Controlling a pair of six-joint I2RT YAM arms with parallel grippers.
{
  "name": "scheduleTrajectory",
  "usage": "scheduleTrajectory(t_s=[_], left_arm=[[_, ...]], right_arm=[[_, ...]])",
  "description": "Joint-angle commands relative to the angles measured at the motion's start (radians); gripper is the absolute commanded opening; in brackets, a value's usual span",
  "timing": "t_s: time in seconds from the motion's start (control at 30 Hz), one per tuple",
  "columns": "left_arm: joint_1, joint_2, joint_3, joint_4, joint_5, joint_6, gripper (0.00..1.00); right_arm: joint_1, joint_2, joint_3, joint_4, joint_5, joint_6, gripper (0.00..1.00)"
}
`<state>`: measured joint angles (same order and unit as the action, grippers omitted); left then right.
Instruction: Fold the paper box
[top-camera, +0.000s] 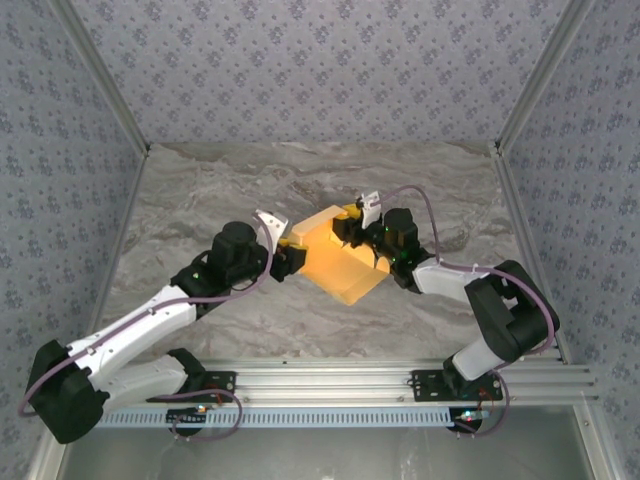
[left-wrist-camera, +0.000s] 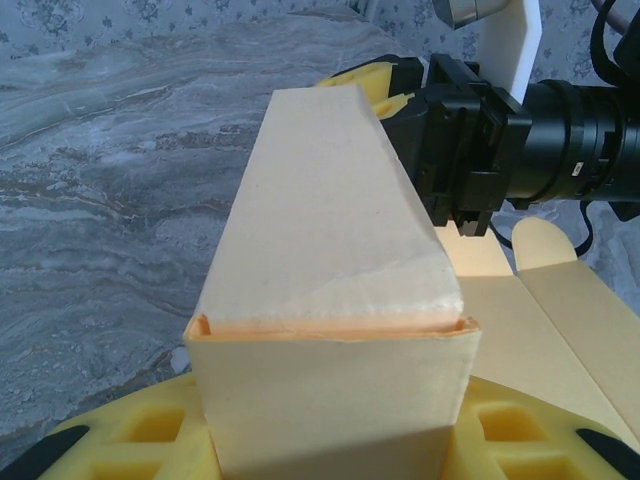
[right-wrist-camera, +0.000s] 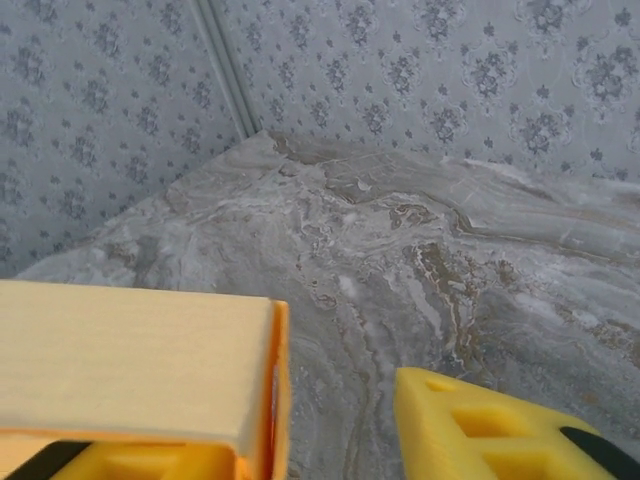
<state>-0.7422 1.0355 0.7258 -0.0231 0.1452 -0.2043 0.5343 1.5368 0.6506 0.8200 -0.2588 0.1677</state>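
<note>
— How will the paper box (top-camera: 335, 262) handle?
— Light, thin card, I'd judge. It creases easily, so hold it by a folded wall, not a loose flap.
— Where is it?
— Mid-desk (top-camera: 200, 200), between both arms. The left gripper (top-camera: 291, 257) clamps the end wall facing it. The right gripper (top-camera: 352, 233) stands open at the other end, one finger (right-wrist-camera: 500, 430) clear of the card.
</note>
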Motion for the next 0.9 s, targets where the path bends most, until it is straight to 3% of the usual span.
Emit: scheduleTrajectory(t_s=[0.0,0.17,0.53,0.6,0.67,0.8,0.87], left_arm=[[-0.019,0.0,0.033,-0.032,0.066,0.024,0.32],[-0.018,0.001,0.039,-0.042,0.077,0.034,0.32],[-0.019,-0.008,0.04,-0.04,0.07,0.028,0.32],[-0.019,-0.012,0.035,-0.041,0.05,0.028,0.32],[-0.018,-0.019,0.034,-0.051,0.02,0.029,0.32],[-0.01,-0.043,0.052,-0.12,0.002,0.052,0.34],[-0.001,-0.058,0.058,-0.15,0.004,0.077,0.34]], right_arm=[[-0.012,-0.019,-0.009,0.048,-0.012,-0.016,0.25],[-0.016,-0.006,-0.016,0.065,-0.026,-0.008,0.0],[-0.017,0.0,-0.052,0.069,0.074,0.034,0.0],[-0.016,0.003,-0.049,0.06,0.029,0.034,0.2],[-0.033,-0.011,-0.063,0.097,-0.074,0.007,0.32],[-0.11,-0.094,-0.048,-0.038,-0.341,-0.117,0.4],[-0.144,-0.135,-0.04,-0.132,-0.498,-0.198,0.49]])
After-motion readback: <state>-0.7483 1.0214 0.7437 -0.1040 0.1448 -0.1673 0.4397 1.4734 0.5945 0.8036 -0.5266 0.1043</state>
